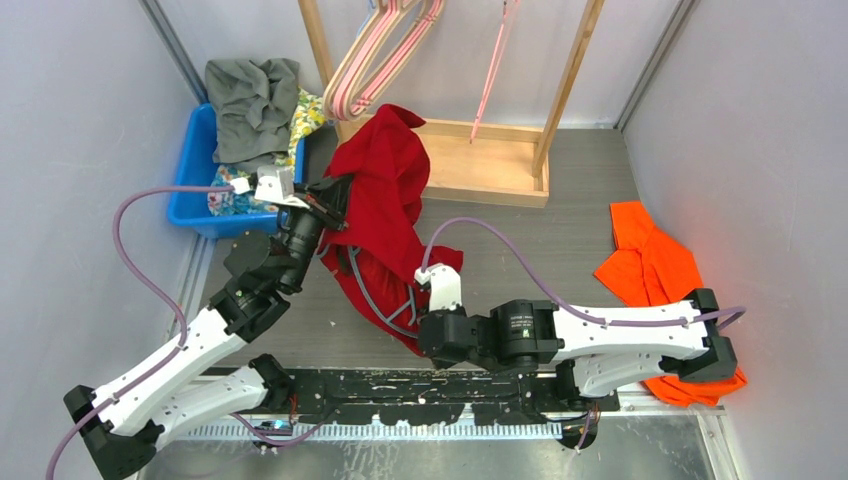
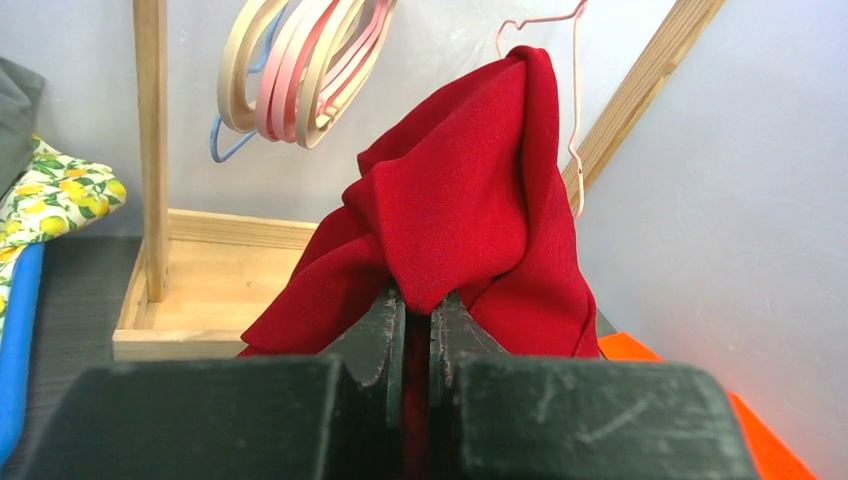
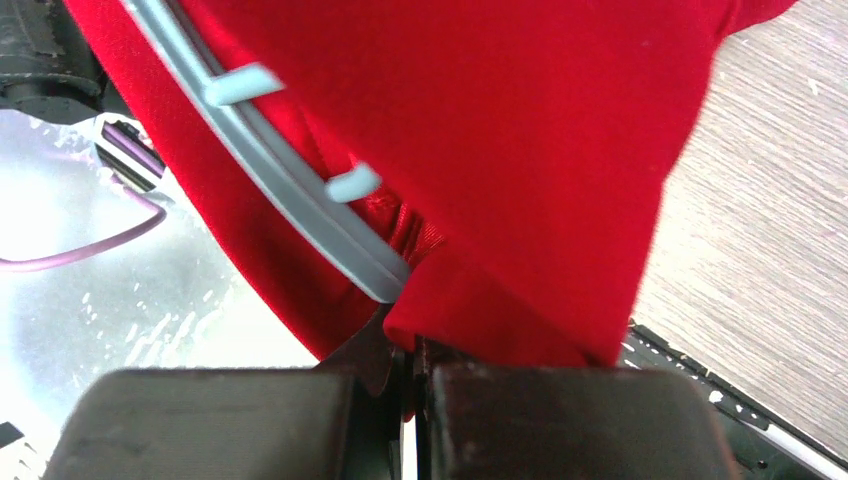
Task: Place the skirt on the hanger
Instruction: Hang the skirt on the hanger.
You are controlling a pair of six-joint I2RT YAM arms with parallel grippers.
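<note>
Right wrist: skirt point(image 3: 480, 120) covers most of the grey hanger point(image 3: 300, 190).

— Where is the top view set?
— High behind both arm bases, looking down over the whole surface point(image 1: 585, 210) to the rack point(image 1: 485, 165) at the far wall.
— And the wrist views?
— Both sit very close. From behind the left gripper point(image 2: 417, 330), one faces the rack and hangers point(image 2: 300, 70). From behind the right gripper point(image 3: 410, 350), the other looks down at the surface. All three share the skirt point(image 1: 385, 190).
</note>
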